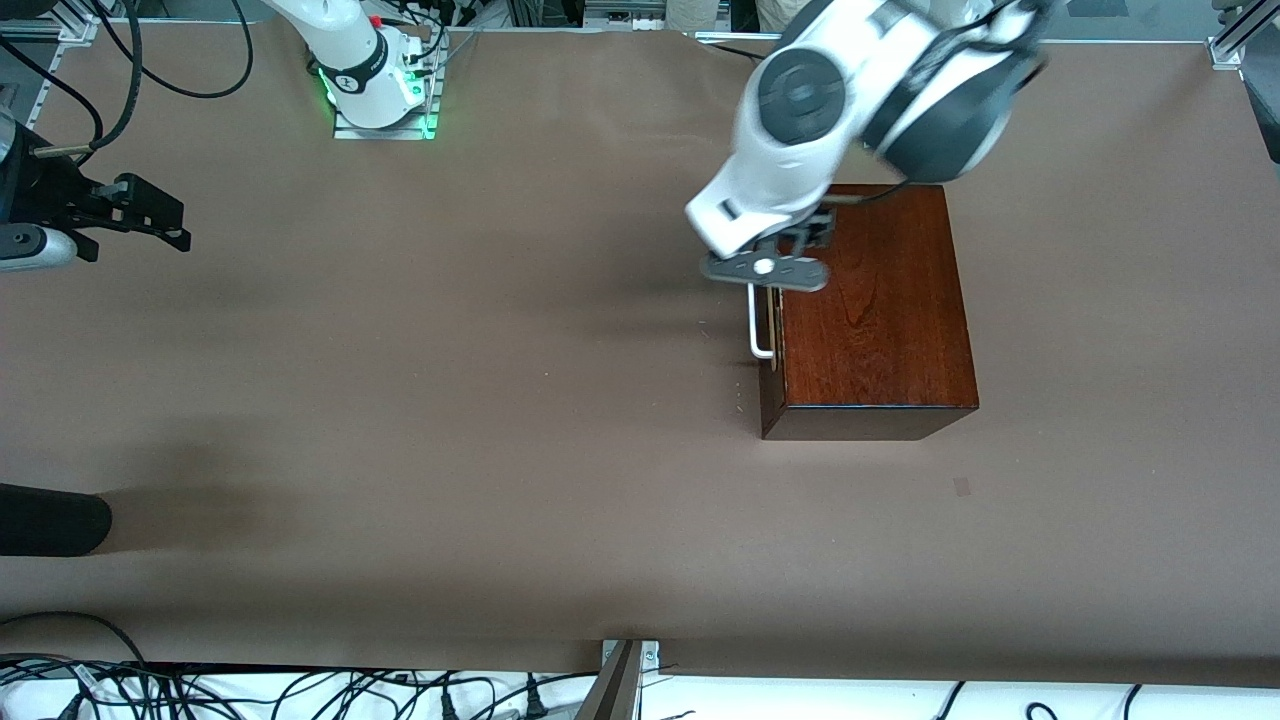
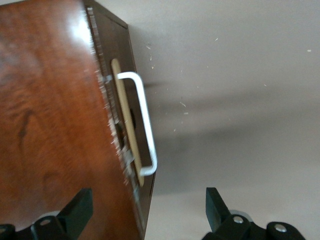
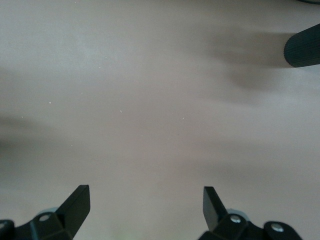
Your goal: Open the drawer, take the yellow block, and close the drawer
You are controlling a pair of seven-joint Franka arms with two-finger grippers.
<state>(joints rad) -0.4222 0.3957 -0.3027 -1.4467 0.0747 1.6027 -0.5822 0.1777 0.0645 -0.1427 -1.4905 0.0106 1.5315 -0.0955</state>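
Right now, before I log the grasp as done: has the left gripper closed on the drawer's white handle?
No. The left gripper is open, its fingers spread apart and clear of the white handle of the drawer.

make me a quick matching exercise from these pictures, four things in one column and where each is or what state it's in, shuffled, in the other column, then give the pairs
1. dark reddish-brown wooden box's drawer
2. white U-shaped bar handle
3. left gripper
4. right gripper

A. open, waiting over bare table at the right arm's end
B. shut
C. open, over the handle
D. on the drawer's front

Pairs: 1-B, 2-D, 3-C, 4-A
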